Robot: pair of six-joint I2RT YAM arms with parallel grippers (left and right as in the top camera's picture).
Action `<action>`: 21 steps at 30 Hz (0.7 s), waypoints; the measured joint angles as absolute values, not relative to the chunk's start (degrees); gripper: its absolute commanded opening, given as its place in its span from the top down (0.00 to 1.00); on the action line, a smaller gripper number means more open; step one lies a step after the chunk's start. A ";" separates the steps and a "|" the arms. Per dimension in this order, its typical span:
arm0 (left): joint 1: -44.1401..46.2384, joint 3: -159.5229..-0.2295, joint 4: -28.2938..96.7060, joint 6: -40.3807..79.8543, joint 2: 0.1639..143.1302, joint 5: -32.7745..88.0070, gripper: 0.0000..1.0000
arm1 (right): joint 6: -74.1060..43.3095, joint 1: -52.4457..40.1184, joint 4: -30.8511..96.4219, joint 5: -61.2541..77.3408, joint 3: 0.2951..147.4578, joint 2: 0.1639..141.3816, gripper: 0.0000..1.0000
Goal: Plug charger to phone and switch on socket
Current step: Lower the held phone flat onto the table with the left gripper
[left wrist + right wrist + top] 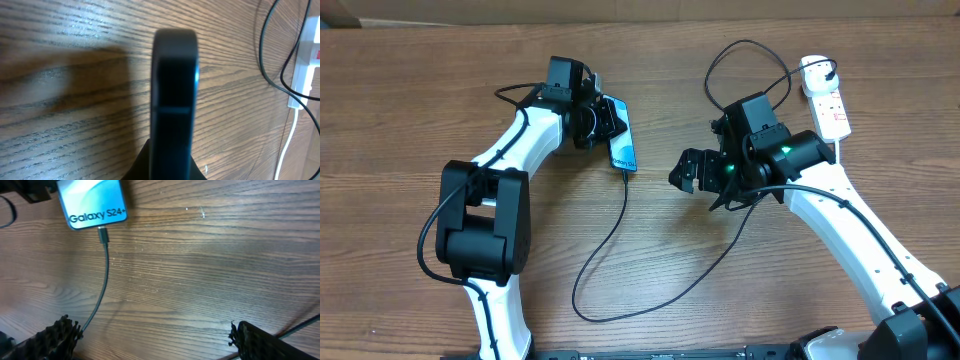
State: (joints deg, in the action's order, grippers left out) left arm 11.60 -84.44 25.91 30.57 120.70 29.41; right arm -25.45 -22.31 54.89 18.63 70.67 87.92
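Observation:
The phone [623, 142] is held above the wooden table with its blue "Galaxy" screen up. My left gripper [597, 122] is shut on its far end. In the left wrist view the phone [174, 95] shows edge-on as a dark slab between the jaws. The charger's black connector [103, 234] sits in the port at the phone's [92, 202] near end. Its thin black cable [610, 235] loops across the table to the white plug adapter [814, 69] in the socket [830, 108] at the far right. My right gripper [688, 172] is open and empty, right of the phone; in its wrist view the fingers [155, 340] are spread wide above bare wood.
The socket's thick white cord [290, 135] runs down the right edge of the left wrist view. Black cable loops [750, 60] lie between the phone and the socket. My right arm [840, 215] crosses the right side of the table.

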 measured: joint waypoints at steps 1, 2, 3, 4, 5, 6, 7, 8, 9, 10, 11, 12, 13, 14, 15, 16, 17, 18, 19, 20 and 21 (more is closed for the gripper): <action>11.60 -84.44 25.91 30.85 120.97 29.50 0.96 | -25.47 -22.39 54.78 18.65 70.67 87.92 0.00; 11.60 -84.44 25.93 31.20 121.21 29.58 0.96 | -25.43 -22.50 54.50 18.65 70.67 87.92 0.00; 11.60 -84.44 25.91 31.42 121.47 29.61 0.96 | -25.45 -22.55 54.41 18.65 70.67 87.92 0.00; 11.60 -84.44 25.91 31.46 121.78 29.67 0.96 | -25.45 -22.55 54.22 18.70 70.67 87.92 0.00; 11.60 -84.44 25.89 31.48 121.93 29.76 0.96 | -25.43 -22.55 54.04 18.74 70.67 87.92 0.00; 11.60 -84.44 25.91 31.53 122.08 29.76 0.96 | -25.43 -22.55 53.95 18.87 70.67 87.92 0.00; 11.60 -84.44 25.89 31.57 122.17 29.76 0.96 | -25.47 -22.55 53.87 19.03 70.67 87.92 0.00; 11.60 -84.44 25.89 31.59 122.17 29.76 0.96 | -25.45 -22.55 53.74 19.09 70.67 87.92 0.00; 11.60 -84.44 25.87 31.59 122.17 29.76 0.96 | -25.45 -22.55 53.45 19.14 70.67 87.92 0.00; 11.60 -84.44 25.82 31.62 122.17 29.76 0.96 | -25.45 -22.55 53.21 19.11 70.67 87.92 0.00; 11.60 -84.44 25.82 31.62 122.17 29.76 0.95 | -25.47 -22.55 53.01 19.14 70.67 87.92 0.00; 11.60 -84.44 25.85 31.62 122.17 29.76 0.95 | -25.45 -22.55 52.88 19.14 70.67 87.92 0.00; 11.60 -84.44 25.85 31.62 122.17 29.76 0.95 | -25.47 -22.55 52.73 19.18 70.67 87.92 0.00; 11.60 -84.44 25.85 31.62 122.17 29.76 0.95 | -25.43 -22.55 52.58 19.18 70.67 87.92 0.00; 11.60 -84.44 25.82 31.62 122.17 29.76 0.95 | -25.47 -22.55 52.56 19.20 70.67 87.92 0.00; 11.60 -84.44 25.85 31.62 122.17 29.76 0.95 | -25.45 -22.55 52.53 19.22 70.67 87.92 0.00; 11.60 -84.44 25.85 31.62 122.17 29.76 0.95 | -25.45 -22.55 52.56 19.25 70.67 87.92 0.00; 11.60 -84.44 25.80 31.62 122.17 29.76 0.95 | -25.45 -22.55 52.51 19.25 70.67 87.92 0.00; 11.60 -84.44 25.71 31.62 122.17 29.76 0.95 | -25.45 -22.55 52.47 19.27 70.67 87.92 0.00; 11.60 -84.44 25.54 31.62 122.19 29.76 0.94 | -25.47 -22.55 52.29 19.27 70.67 87.92 0.00; 11.60 -84.44 25.45 31.62 122.17 29.76 0.94 | -25.47 -22.55 52.23 19.29 70.67 87.92 0.00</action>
